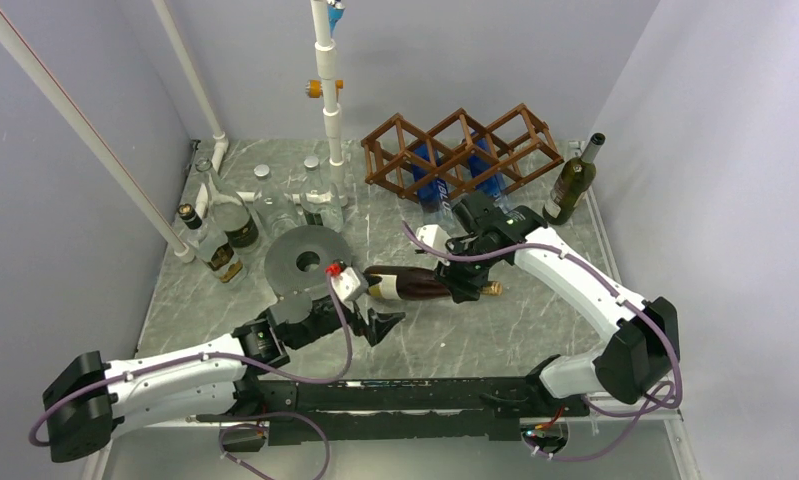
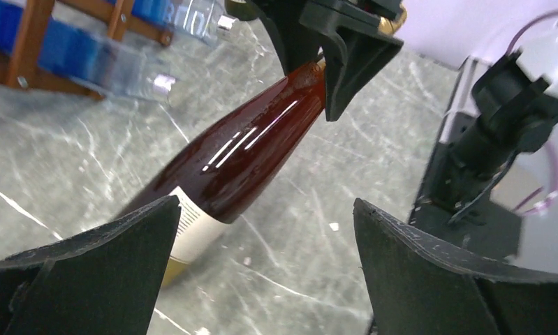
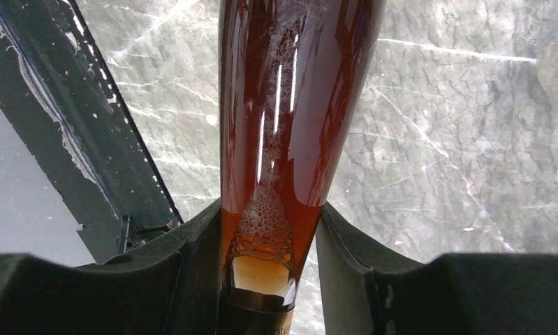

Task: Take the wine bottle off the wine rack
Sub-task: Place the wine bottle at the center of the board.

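Observation:
A dark brown wine bottle (image 1: 420, 285) with a cream label lies level, low over the marble table, in front of the brown wooden wine rack (image 1: 462, 148) and out of it. My right gripper (image 1: 467, 284) is shut on its neck; in the right wrist view the fingers press both sides of the wine bottle (image 3: 290, 105) at the gripper (image 3: 269, 241). My left gripper (image 1: 373, 312) stands open beside the label end, touching nothing. In the left wrist view the wine bottle (image 2: 241, 153) runs past the left finger of the gripper (image 2: 265, 234).
Clear bottles with blue labels (image 1: 440, 185) lie in the rack's cells. A green bottle (image 1: 572, 185) stands right of the rack. A grey disc (image 1: 308, 262) and several bottles (image 1: 225, 230) sit at the left. A white pipe post (image 1: 330, 100) rises at the back.

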You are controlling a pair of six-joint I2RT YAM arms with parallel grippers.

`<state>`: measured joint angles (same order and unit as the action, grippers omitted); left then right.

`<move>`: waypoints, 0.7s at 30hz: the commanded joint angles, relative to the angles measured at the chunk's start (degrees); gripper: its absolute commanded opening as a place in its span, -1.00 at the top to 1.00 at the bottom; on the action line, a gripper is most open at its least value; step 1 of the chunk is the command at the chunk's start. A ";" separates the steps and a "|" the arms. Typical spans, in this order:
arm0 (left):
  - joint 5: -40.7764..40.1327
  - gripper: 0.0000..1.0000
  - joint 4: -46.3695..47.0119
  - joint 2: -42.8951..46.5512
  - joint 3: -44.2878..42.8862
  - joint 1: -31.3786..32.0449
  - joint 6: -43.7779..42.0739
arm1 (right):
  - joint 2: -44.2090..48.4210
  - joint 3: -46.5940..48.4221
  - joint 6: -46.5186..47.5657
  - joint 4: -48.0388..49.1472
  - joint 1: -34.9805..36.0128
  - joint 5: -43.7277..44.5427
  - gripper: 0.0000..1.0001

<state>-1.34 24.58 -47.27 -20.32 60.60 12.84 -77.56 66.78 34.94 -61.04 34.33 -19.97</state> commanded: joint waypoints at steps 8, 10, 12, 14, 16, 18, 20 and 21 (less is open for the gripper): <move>-1.47 -0.99 22.76 -13.82 -0.36 5.29 -37.87 | 0.68 8.23 3.54 -1.22 0.13 -6.05 1.00; -1.45 -0.99 25.15 -16.42 -1.17 5.32 -40.07 | 0.62 8.56 3.69 -1.68 0.13 -6.44 1.00; -1.10 -0.99 26.62 -18.91 -2.35 5.32 -41.60 | 0.61 8.79 3.68 -1.90 0.12 -6.77 1.00; -0.23 -0.99 27.99 -21.29 -3.46 5.32 -42.32 | 0.43 8.93 3.71 -2.05 0.13 -6.88 1.00; 0.73 -0.99 29.76 -23.77 -4.34 5.34 -42.33 | 0.27 9.05 3.67 -2.21 0.13 -7.00 1.00; 1.91 -0.99 31.52 -26.28 -5.19 5.32 -42.08 | 0.06 9.23 3.65 -2.29 0.13 -7.19 1.00; 3.06 -0.99 33.14 -28.86 -6.09 5.32 -41.56 | -0.06 9.45 3.58 -2.45 0.13 -7.34 1.00; 3.50 -0.99 33.73 -30.18 -6.62 5.32 -41.45 | -0.11 9.50 3.64 -2.50 0.13 -7.51 1.00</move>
<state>-0.95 50.81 -73.91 -23.73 65.63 -27.38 -78.98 71.40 37.15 -65.56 34.33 -21.26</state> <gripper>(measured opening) 0.995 0.467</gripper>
